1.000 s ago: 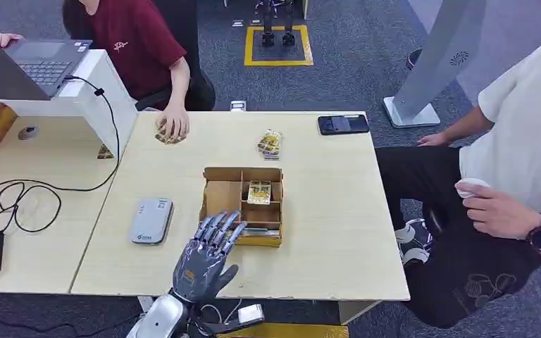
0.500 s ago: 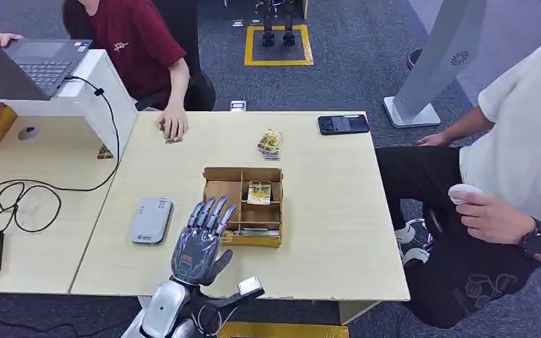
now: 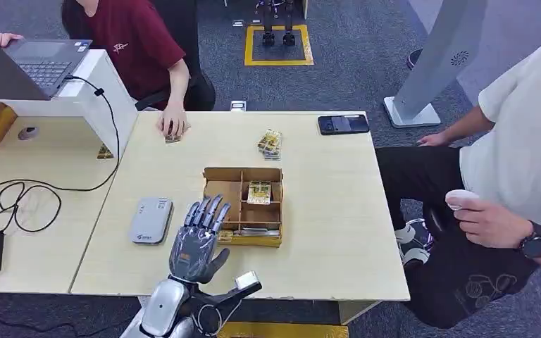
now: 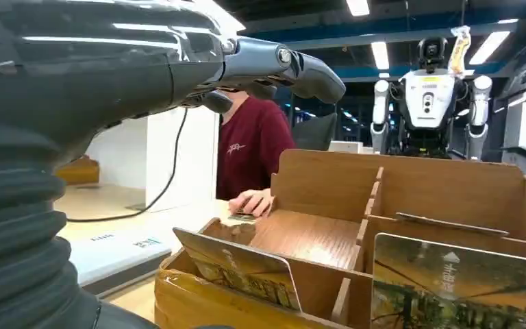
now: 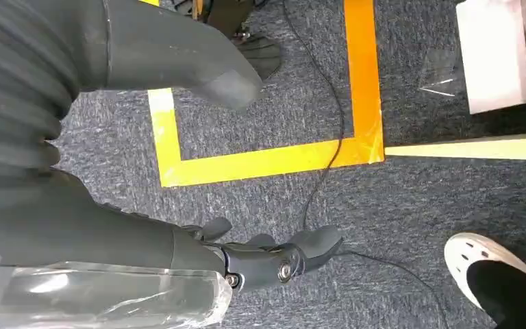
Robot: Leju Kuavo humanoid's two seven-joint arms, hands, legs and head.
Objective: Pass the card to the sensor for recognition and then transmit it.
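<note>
Left hand [image 3: 197, 239]: fingers spread, holding nothing, over the pale wooden worktop [image 3: 338, 232].
Card: one yellow printed card [image 3: 258, 191] in the divided cardboard box [image 3: 218, 197], at the hand's 1 o'clock.
Right hand [image 5: 274, 257]: fingers loosely apart, holding nothing, above the carpet.

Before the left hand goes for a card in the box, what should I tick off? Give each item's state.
1. Left hand empty, fingers apart: ok.
2. Cards standing in the box: ok, near card leaning.
3. Hand at the box's near left corner, not yet on a card: ok.
4. Reader on table left of the box, unobstructed: ok.
5. Right hand hangs over the floor, holds nothing: ok.
6. Person's hand far from the box: ok.
</note>
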